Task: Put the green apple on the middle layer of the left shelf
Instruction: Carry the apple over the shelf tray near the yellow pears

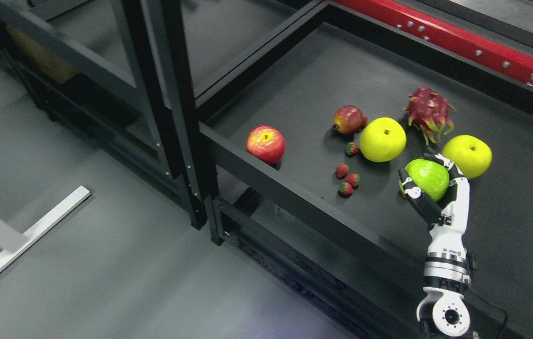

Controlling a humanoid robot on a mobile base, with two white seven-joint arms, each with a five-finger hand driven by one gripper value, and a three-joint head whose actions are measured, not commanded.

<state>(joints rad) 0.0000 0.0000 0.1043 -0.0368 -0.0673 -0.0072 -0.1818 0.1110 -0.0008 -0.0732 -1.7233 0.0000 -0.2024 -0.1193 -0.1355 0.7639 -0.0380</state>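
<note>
I am looking at what seems a lab or test workshop: black metal shelving (172,94) is filling the frame, a red steel beam (459,42) is running across the upper right, and a plain grey floor (106,263) is showing at lower left.

The green apple (429,176) has a smooth, glossy skin that catches the light, as do the two yellow apples (382,139) and the red apple (266,144). The pomegranate (348,119) shines less. The dragon fruit (429,114) looks rough and scaly, and the small strawberries (347,180) seem dimpled, though they are too small to tell. The right hand (431,188) is glossy white and black hard plastic. The shelf (294,84) is matt dark board in a black painted metal frame. A red painted metal beam (459,44) carries shiny bolts. The floor (106,263) is smooth grey with a dull sheen.
</note>
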